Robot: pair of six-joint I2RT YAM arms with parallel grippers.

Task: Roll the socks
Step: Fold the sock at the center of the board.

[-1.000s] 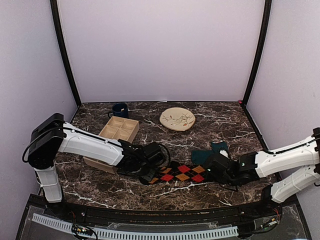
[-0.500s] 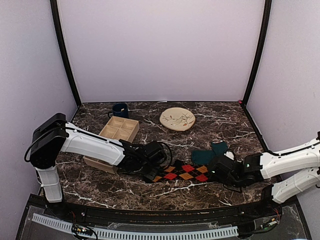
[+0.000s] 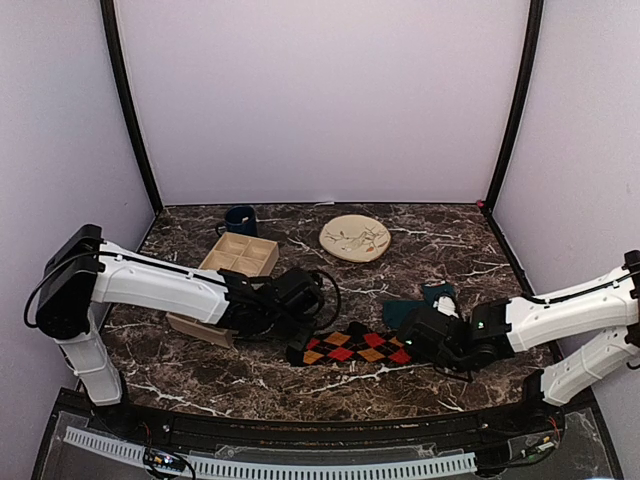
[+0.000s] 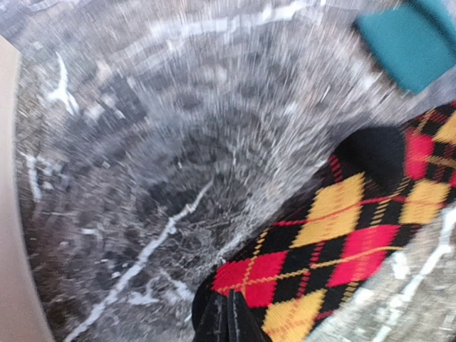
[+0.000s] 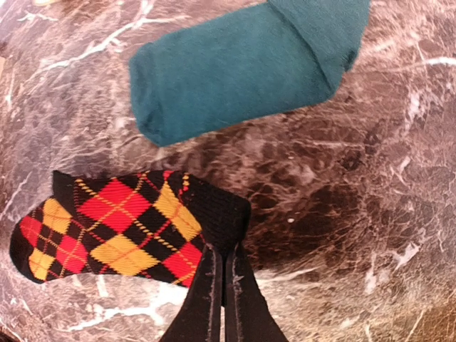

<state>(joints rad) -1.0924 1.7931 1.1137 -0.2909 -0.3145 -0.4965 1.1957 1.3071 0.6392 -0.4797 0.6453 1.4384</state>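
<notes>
The black argyle sock pair [image 3: 352, 348] with red, orange and yellow diamonds lies stretched flat on the marble between my two grippers. In the left wrist view, which is blurred, my left gripper [image 4: 228, 319] is shut on the left end of this argyle pair [image 4: 342, 235]. My right gripper [image 5: 224, 281] is shut on the black cuff of the argyle pair [image 5: 121, 228] at its right end. The plain teal-green socks [image 5: 242, 71] lie just behind, apart from both grippers. From above, the left gripper [image 3: 298, 351] and right gripper [image 3: 410, 347] sit at the sock's two ends, with the teal socks [image 3: 412, 308] behind.
A wooden compartment tray [image 3: 238, 260] sits behind the left arm, close to its wrist. A dark blue mug [image 3: 240, 218] stands behind the tray. A cream plate [image 3: 355, 238] lies at the back centre.
The left arm has drawn back to the left and the argyle sock has shifted slightly left with it. The right gripper followed to the left, still holding the cuff.
</notes>
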